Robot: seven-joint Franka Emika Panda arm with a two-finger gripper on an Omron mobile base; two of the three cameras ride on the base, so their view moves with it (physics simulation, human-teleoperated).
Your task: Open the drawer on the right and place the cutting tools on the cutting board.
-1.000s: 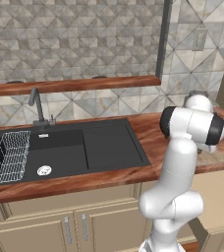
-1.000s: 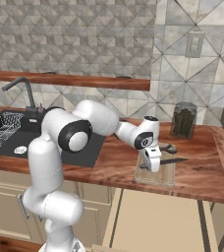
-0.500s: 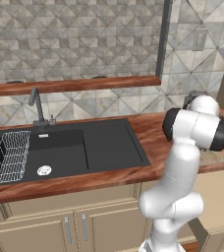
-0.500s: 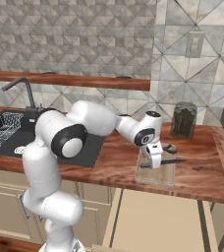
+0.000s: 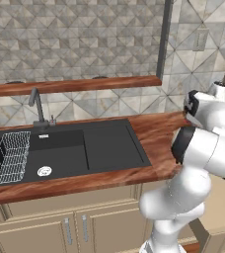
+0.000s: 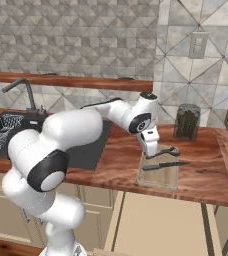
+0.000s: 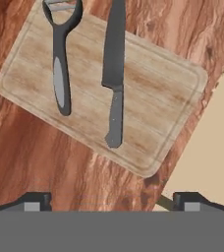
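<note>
The cutting board (image 7: 101,93) lies flat on the red-brown wooden counter (image 7: 30,162), right at the counter's front edge. Two cutting tools rest on the cutting board, side by side and not touching. One is a knife (image 7: 115,74) with a dark blade and a grey handle. The other is a peeler (image 7: 61,54) with a loop at one end. Both lie the same way, across the short side of the board.

My claw (image 7: 111,199) hangs just above the board, and its two tips are spread wide apart with nothing between them. From my claw, the board is straight ahead and below. The knife's handle end points toward me, and its blade points away.

In the right base view, my claw (image 6: 150,144) is over the back end of the cutting board (image 6: 158,172). A dark jar (image 6: 187,122) stands behind the board, near the wall. I think both tools are now where they belong, so my next move is to lift straight up, away from the knife.
</note>
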